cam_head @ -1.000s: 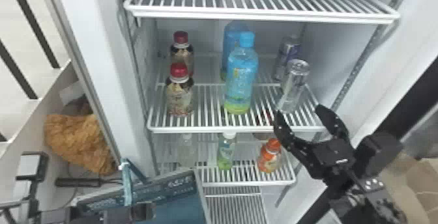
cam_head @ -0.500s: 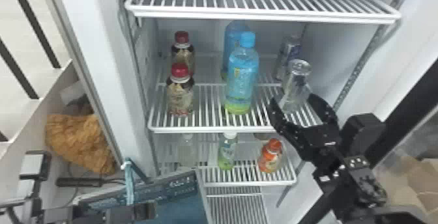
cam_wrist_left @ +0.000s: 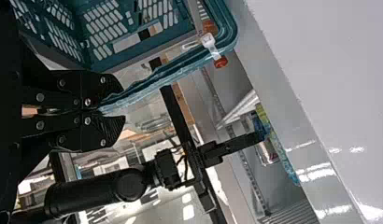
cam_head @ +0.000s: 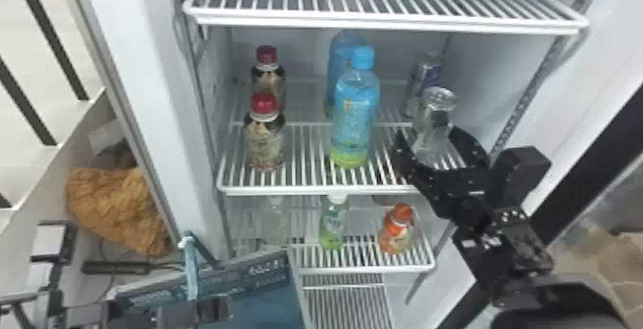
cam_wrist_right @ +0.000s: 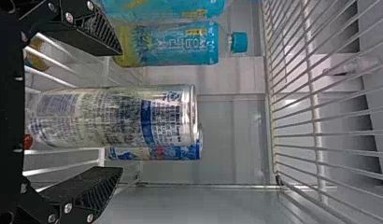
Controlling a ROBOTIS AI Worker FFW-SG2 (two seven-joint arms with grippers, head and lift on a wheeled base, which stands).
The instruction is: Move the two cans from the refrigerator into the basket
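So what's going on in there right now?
The right gripper is reaching for the front can, its fingers open on either side of it, not gripping. The second can stands just behind; both are upright on the shelf beside the blue-capped bottles. The left gripper has the basket by its handle, just outside the refrigerator. Neither can has been lifted out yet.

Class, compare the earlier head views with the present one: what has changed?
The right gripper has moved forward and slightly left, deeper into the refrigerator; its open fingers now stand on either side of the front can. Nothing has been taken hold of or let go. Both cans, the bottles and the basket stayed put.
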